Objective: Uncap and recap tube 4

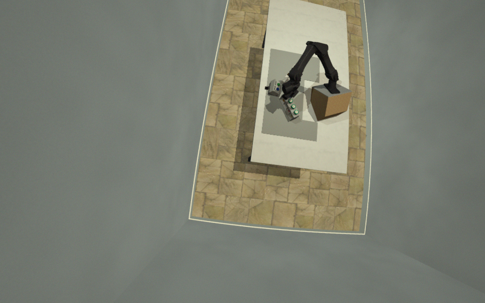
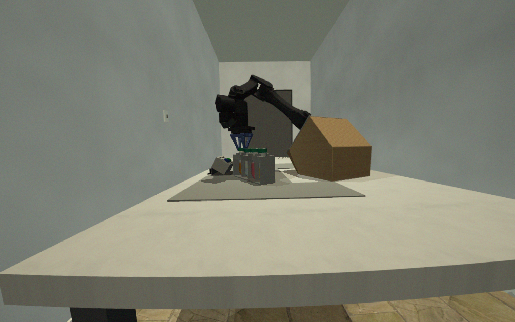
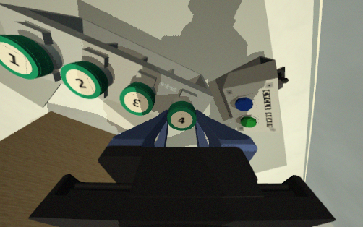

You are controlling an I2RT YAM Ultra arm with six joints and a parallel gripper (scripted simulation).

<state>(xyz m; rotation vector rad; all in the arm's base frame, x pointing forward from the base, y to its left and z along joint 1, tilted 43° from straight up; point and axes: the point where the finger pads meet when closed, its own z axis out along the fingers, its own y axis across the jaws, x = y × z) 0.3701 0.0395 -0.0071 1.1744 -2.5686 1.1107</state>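
Note:
In the wrist view my gripper (image 3: 181, 113) has its blue fingers shut on the green cap of tube 4 (image 3: 181, 116), whose white dot reads 4. The cap sits on its tube at the right end of the decapping station (image 3: 124, 83). The caps of tube 3 (image 3: 137, 100), tube 2 (image 3: 82, 80) and tube 1 (image 3: 16, 56) stand in a row to the left. In the exterior view the gripper (image 2: 241, 144) points straight down onto the station (image 2: 254, 166). The cap tray is hidden in the wrist view.
The small sloping desk (image 3: 254, 95) lies just right of the gripper, with the blue CYCLE key (image 3: 244, 103) and the green READY key (image 3: 248, 121). The brown box (image 2: 331, 149) under the arm's base stands close beside the station. The table's edge runs at the far right.

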